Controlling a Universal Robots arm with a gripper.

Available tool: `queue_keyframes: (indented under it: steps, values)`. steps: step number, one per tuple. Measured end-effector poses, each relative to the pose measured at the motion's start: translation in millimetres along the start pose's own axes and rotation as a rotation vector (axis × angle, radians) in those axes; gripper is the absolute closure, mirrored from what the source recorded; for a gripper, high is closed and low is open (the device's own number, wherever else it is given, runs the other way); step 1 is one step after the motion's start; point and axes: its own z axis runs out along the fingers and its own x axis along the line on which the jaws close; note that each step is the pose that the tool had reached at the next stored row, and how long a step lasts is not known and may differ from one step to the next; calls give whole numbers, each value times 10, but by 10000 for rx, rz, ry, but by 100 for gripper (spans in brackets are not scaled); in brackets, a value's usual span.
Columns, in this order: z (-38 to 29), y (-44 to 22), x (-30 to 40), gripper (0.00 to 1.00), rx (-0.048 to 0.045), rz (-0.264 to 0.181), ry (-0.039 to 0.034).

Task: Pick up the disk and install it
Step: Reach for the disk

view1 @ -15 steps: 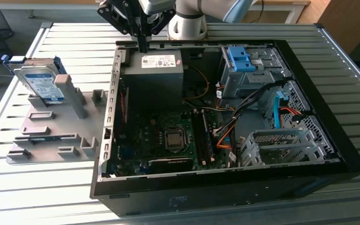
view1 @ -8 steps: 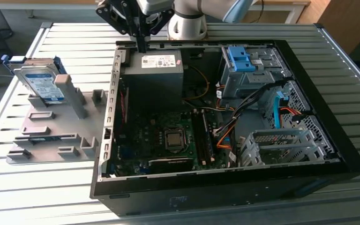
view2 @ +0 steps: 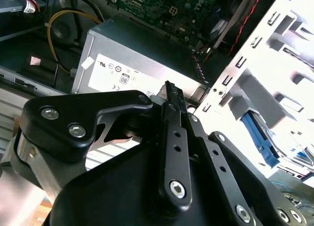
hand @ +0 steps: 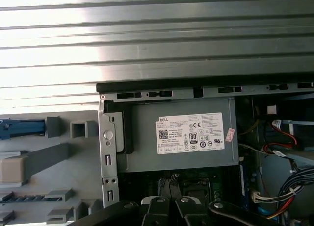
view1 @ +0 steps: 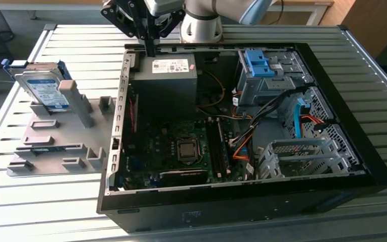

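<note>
exterior view — disk (view1: 44, 92) stands in grey holder (view1: 56, 147)

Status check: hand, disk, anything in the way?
Hand shut, empty, above the power supply. Disk standing in the grey fixture at exterior view's left, apart from hand. Case wall between them.

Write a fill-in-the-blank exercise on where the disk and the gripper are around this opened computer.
1. The disk stands in a grey fixture, clipped in a ____ plastic frame.
2. The gripper hangs near the power supply, holding ____.
3. In the exterior view, the disk stands to the ____ of the computer case.
Missing words: blue; nothing; left.
</note>
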Motion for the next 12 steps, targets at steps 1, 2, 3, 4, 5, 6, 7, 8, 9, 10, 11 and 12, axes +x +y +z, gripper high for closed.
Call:
queue_keyframes:
  steps: [1, 2, 3, 4, 5, 6, 7, 8, 9, 10, 11, 12]
  values:
    - [0, -1, 5, 89, 0, 0, 0]
    - [0, -1, 11, 89, 0, -1, 0]
    - [0, -1, 17, 89, 0, 0, 0]
    - [0, -2, 24, 89, 0, 0, 0]
    - [0, -2, 30, 89, 0, 0, 0]
    - [0, -3, 38, 89, 0, 0, 0]
    - [0, -4, 45, 89, 0, -1, 0]
    - [0, -4, 52, 89, 0, 0, 0]
    - [-1, -5, 60, 89, 1, 0, 1]
    - [-1, -5, 68, 89, 1, -1, 0]
    - [-1, -6, 77, 89, 0, -1, 0]
    - [-1, -7, 85, 89, 0, 0, 0]
